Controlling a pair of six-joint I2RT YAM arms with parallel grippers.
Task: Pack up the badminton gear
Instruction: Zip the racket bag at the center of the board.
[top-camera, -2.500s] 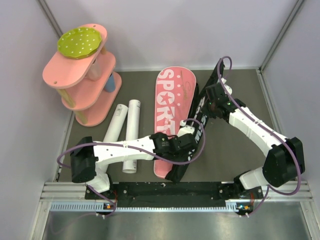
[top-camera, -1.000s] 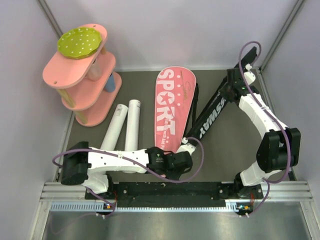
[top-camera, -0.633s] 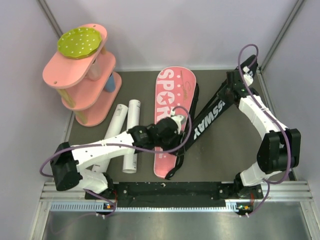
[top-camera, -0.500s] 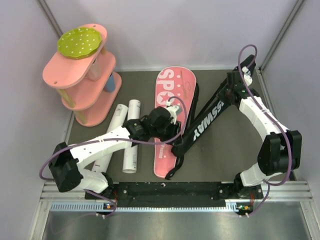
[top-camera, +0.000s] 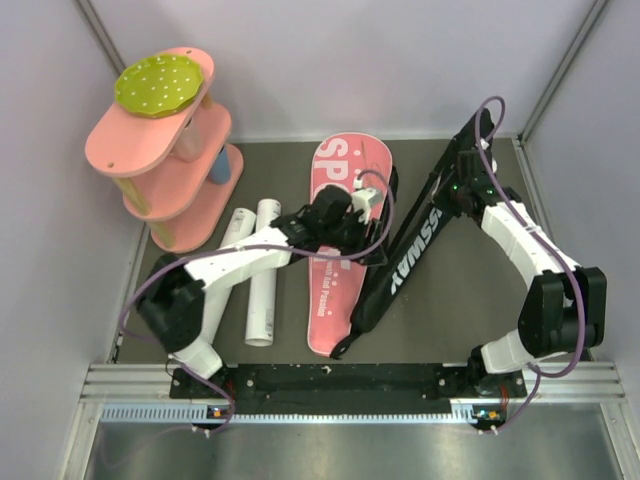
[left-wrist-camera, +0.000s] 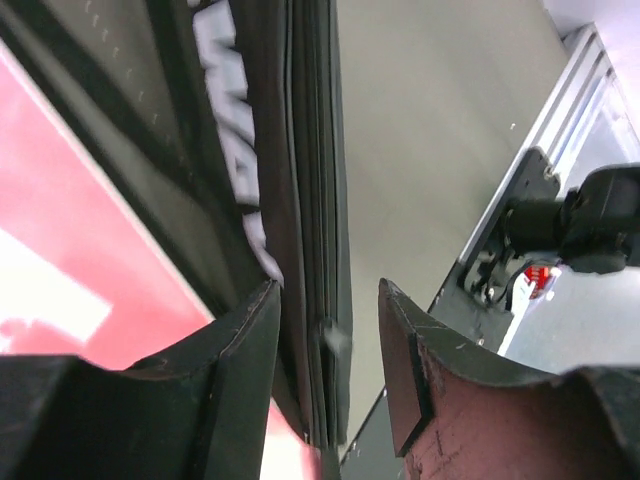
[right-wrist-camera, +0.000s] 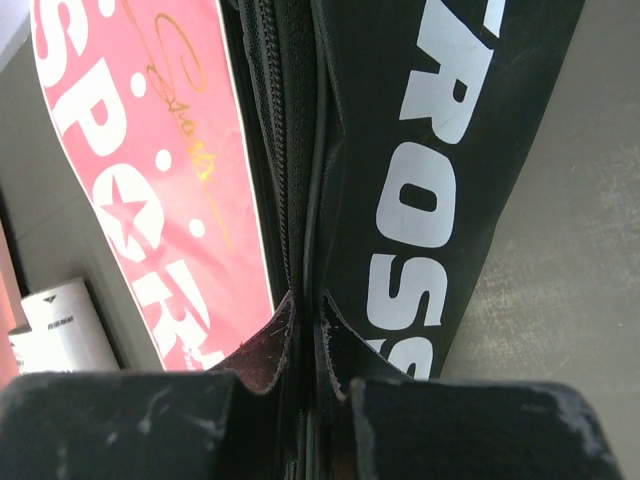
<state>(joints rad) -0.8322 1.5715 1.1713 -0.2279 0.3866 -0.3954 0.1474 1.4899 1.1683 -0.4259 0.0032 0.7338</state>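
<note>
The racket-shaped bag lies pink "SPORT" side (top-camera: 322, 300) up on the table. A separate black lettered bag (top-camera: 410, 250) is lifted on edge by my right gripper (top-camera: 455, 185), which is shut on that bag's zipper edge (right-wrist-camera: 300, 150). In the right wrist view the right gripper (right-wrist-camera: 307, 305) pinches that edge between pink bag (right-wrist-camera: 150, 150) and black lettered side. My left gripper (top-camera: 368, 200) is over the pink bag's upper middle, open. The black bag's edge (left-wrist-camera: 310, 200) runs between the left gripper's (left-wrist-camera: 328, 300) fingers, not pinched. Two white tubes (top-camera: 262, 280) lie left of the bags.
A pink tiered shelf (top-camera: 165, 150) with a green dotted disc (top-camera: 158, 85) stands at the back left. Grey walls close in the table on three sides. The metal rail (top-camera: 340, 380) with the arm bases runs along the near edge.
My left gripper has opened and moved from the pink bag's near end up to its upper middle. The right gripper has swung the black bag more upright.
</note>
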